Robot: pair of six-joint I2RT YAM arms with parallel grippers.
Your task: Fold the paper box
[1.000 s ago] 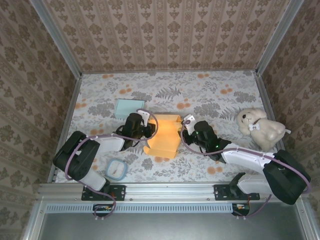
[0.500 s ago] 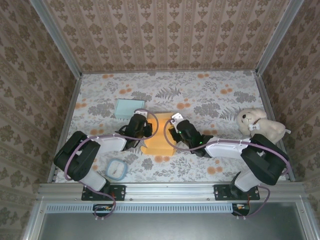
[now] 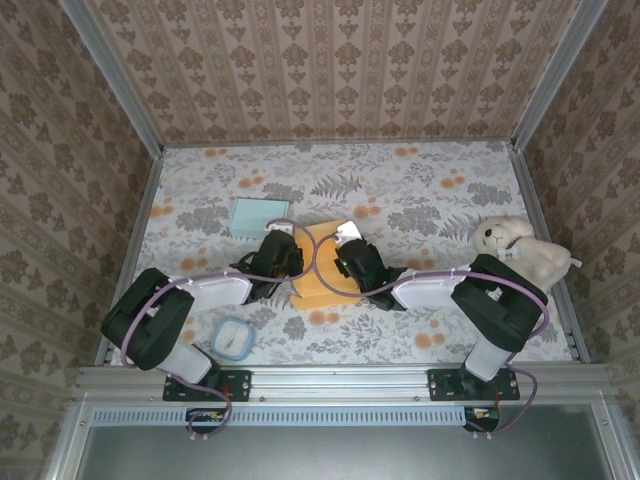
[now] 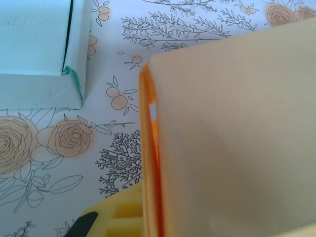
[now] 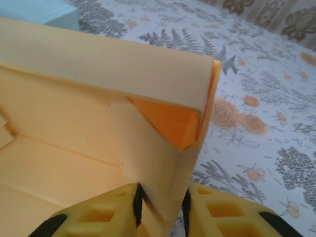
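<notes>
Now, your yellow-orange paper box lies on the floral table between both arms, long axis pointing away from you, left pincer clenched on its left wall, right pincer part open around its right wall, equally near.

Paper box: orange inside, paler cream-yellow outer faces. Bench: white cover, grey fern and leaf print, orange roses. Small box: pale mint. Plush toy: cream. Round dish: white, light-blue rim. Walls: beige-brown damask. Right jaws: yellow, black pads.
</notes>
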